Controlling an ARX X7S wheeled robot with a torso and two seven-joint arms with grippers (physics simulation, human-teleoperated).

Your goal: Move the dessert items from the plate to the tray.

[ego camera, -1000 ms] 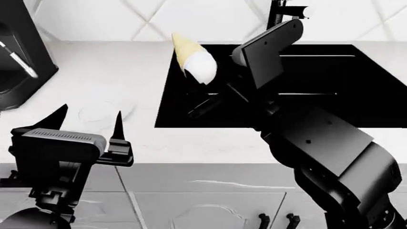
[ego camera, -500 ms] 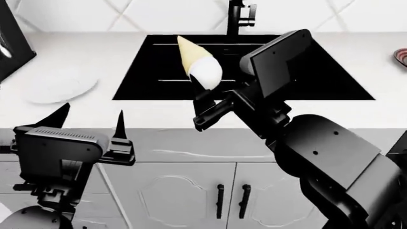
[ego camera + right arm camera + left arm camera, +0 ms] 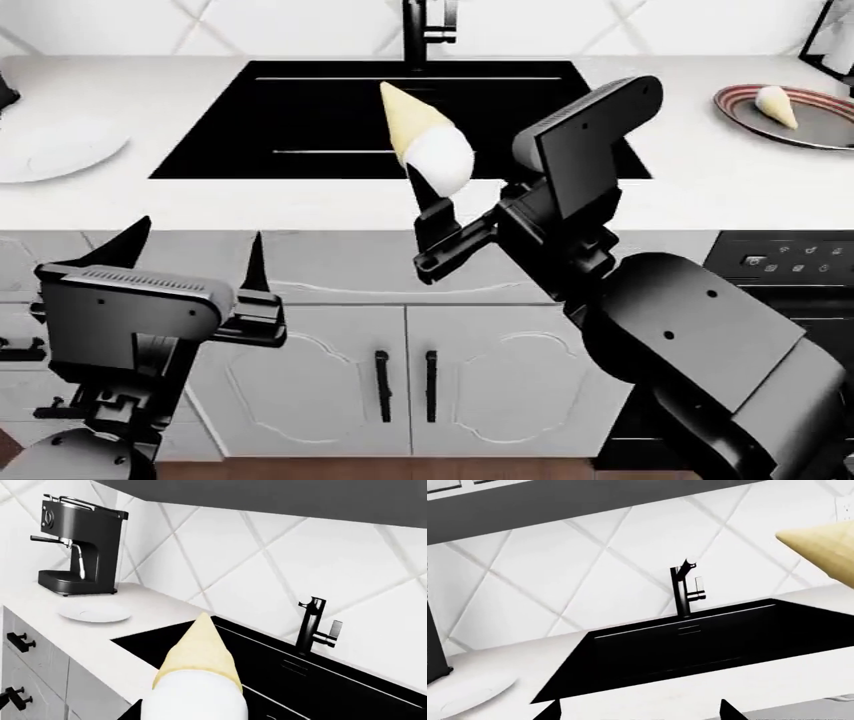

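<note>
Dessert items stand one each way: one ice-cream cone (image 3: pixel 775 105) already lies on the tray (image 3: pixel 742 109), on the counter well to the right of the sink (image 3: pixel 267 120), while the other cone (image 3: pixel 424 138) is pinched by its white end in the right gripper (image 3: pixel 430 205), held in the air over the sink's front edge. By my judgement the task is about half done, with the carry to the tray and the release left; the plate (image 3: pixel 51 150), left of the sink, looks bare, and the left gripper (image 3: pixel 194 255) hangs spread and idle
</note>
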